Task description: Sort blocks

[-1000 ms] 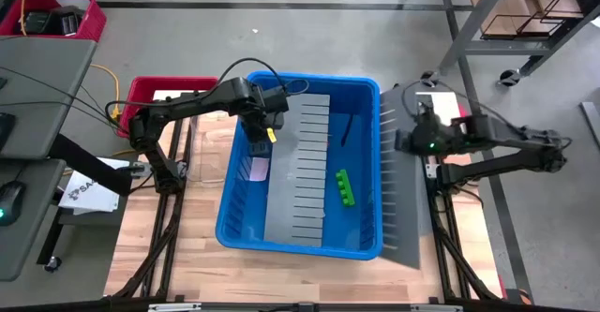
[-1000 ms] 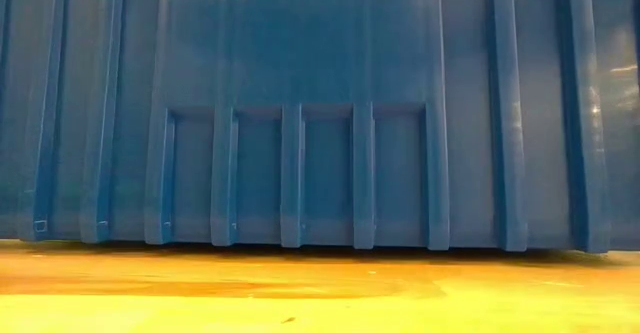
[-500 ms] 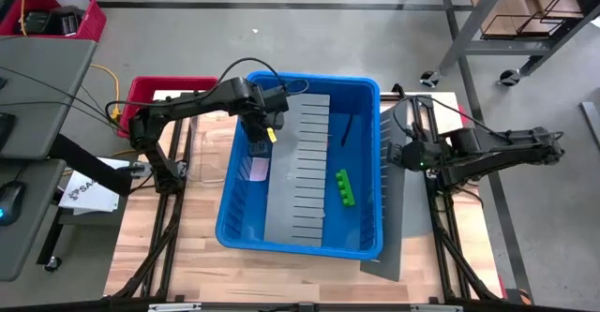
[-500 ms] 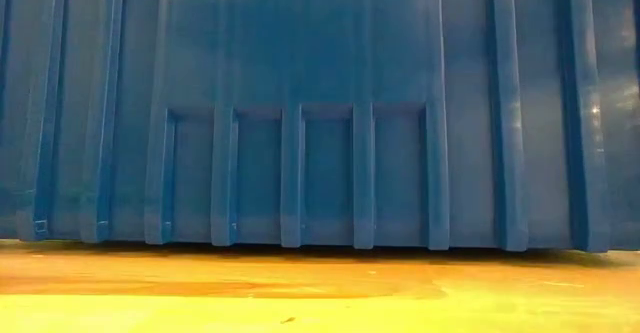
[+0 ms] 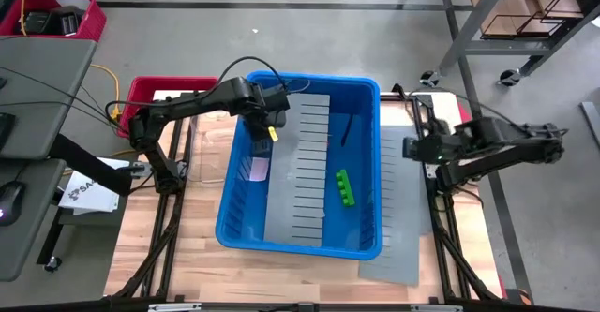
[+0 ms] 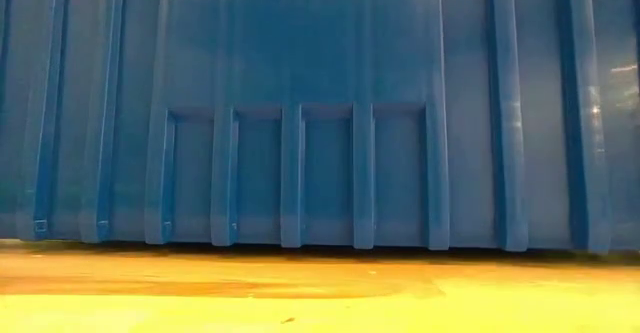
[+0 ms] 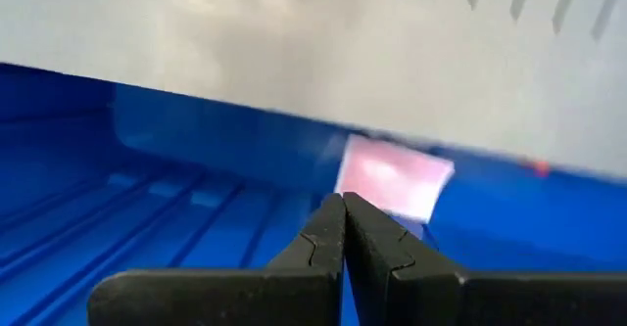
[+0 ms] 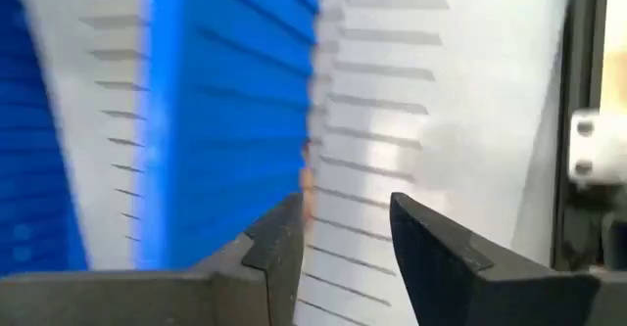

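Note:
A large blue bin (image 5: pixel 300 80) fills the middle of the table and most of the low view (image 6: pixel 320 103). On its floor lie a green block (image 5: pixel 347 187) and a pink block (image 5: pixel 258 169), also seen in the left wrist view (image 7: pixel 392 177). A slotted grey panel (image 5: pixel 300 162) lies inside the bin. My left gripper (image 5: pixel 265 132) hangs shut over the bin's far left part, pointing down, with nothing seen between its fingers (image 7: pixel 343 218). My right gripper (image 5: pixel 411 149) is open (image 8: pixel 343 233) to the right of the bin, above a second grey panel (image 5: pixel 398 209) that lies flat on the table.
A red crate (image 5: pixel 155 92) stands just beyond the table's far left corner, and another (image 5: pixel 56 17) stands farther off. Bare wooden table (image 5: pixel 202 246) shows left of the bin. The flat panel (image 8: pixel 441 101) covers the strip between the bin and the right edge.
The grey panel beside the bin's right wall stood up on edge at my right gripper. It has tipped over toward the table's right edge and now lies flat on the table, free of the gripper. My left arm has kept still.

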`<state>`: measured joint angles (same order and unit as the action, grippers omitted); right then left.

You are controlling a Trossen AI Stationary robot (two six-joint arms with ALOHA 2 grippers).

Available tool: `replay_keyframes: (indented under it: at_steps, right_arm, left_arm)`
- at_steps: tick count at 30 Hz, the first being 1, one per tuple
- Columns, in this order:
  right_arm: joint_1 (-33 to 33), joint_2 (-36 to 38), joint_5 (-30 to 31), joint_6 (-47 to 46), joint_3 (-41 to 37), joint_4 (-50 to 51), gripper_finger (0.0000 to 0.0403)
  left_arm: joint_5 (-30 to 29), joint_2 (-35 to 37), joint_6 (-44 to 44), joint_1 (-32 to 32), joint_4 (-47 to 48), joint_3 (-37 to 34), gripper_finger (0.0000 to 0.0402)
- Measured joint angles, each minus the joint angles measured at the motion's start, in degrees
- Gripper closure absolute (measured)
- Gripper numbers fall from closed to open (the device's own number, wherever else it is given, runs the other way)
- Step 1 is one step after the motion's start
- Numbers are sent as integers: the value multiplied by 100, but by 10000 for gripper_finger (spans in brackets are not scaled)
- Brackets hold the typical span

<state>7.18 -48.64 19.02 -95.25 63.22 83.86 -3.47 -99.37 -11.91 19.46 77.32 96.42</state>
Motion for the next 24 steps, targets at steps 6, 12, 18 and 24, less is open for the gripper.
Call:
replay_keyframes:
  at_steps: [6,12,18,24]
  right_arm:
    - [0,-19,828,584,1016,19,258]
    - [-1,-132,1054,1270,1535,-299,258]
    - [0,-336,1082,1609,1563,-311,258]
    - [-2,-599,1000,1949,1563,-311,258]
  left_arm:
    - [151,-9,1057,273,-977,-137,393]
    - [650,-21,2727,670,-2192,-968,354]
    - [854,-24,4118,870,-2955,-1636,292]
    - [152,-24,4516,1029,-2959,-1679,227]
